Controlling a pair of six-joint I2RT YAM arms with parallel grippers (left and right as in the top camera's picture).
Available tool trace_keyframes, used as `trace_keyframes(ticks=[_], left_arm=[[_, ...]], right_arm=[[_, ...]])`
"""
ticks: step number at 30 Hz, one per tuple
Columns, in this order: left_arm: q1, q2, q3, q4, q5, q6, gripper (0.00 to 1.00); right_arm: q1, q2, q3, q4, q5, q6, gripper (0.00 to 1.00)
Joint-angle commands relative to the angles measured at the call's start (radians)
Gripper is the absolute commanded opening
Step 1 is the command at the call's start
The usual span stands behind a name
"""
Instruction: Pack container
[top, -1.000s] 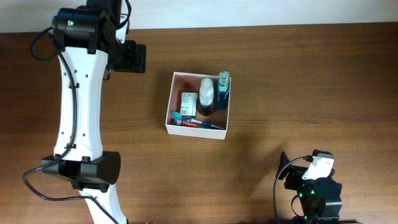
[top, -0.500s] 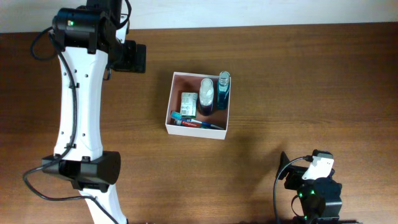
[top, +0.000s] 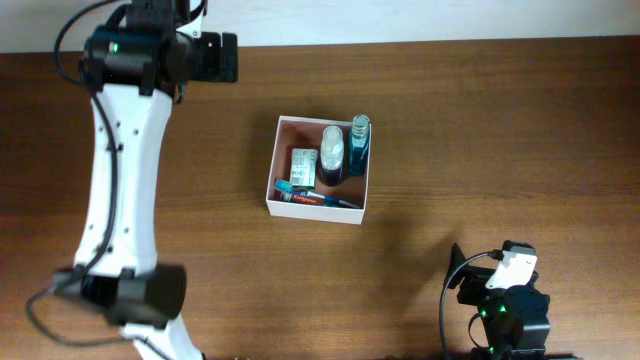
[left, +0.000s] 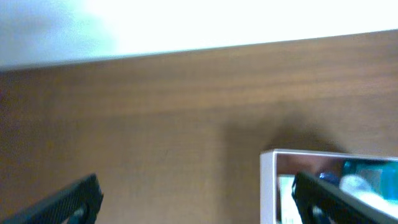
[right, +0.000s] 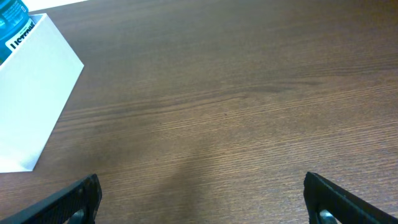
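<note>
The square shallow box, white-walled and pinkish-brown inside (top: 316, 209), is sitting midway on the brown wooden tabletop (top: 480, 130), toiletries (top: 332, 155) lying side by side to fit — seemingly packed. We are reading the left hand (left: 199, 208) and right hand (right: 202, 208) as released, empty, standing apart.

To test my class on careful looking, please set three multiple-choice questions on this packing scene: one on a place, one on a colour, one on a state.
1. Seen from overhead, where in the container is the blue bottle?
A) top right corner
B) bottom left corner
C) dead centre

2. What colour are the container's outer walls?
A) black
B) white
C) yellow

3. How is the left gripper?
A) shut on a bottle
B) shut on a carton
C) open, holding nothing

Answers:
1 A, the bottle sits in that corner.
2 B, the near wall shows white from overhead.
3 C, its fingers are wide apart over bare table.
</note>
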Motion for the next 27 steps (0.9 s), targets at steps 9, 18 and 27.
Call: trace_keyframes(ticks=[9, 18, 27], left_arm=[[0.011, -0.583, -0.911, 0.526, 0.066, 0.118, 0.99], [0.016, -1.089, -1.541, 0.778, 0.066, 0.118, 0.99], [0.016, -1.439, -1.899, 0.818, 0.067, 0.117, 0.99]], right_arm=[[-0.007, -0.007, -0.007, 0.000, -0.005, 0.012, 0.99], [-0.007, -0.007, -0.007, 0.000, -0.005, 0.012, 0.99], [-0.007, -0.007, -0.007, 0.000, -0.005, 0.012, 0.99]])
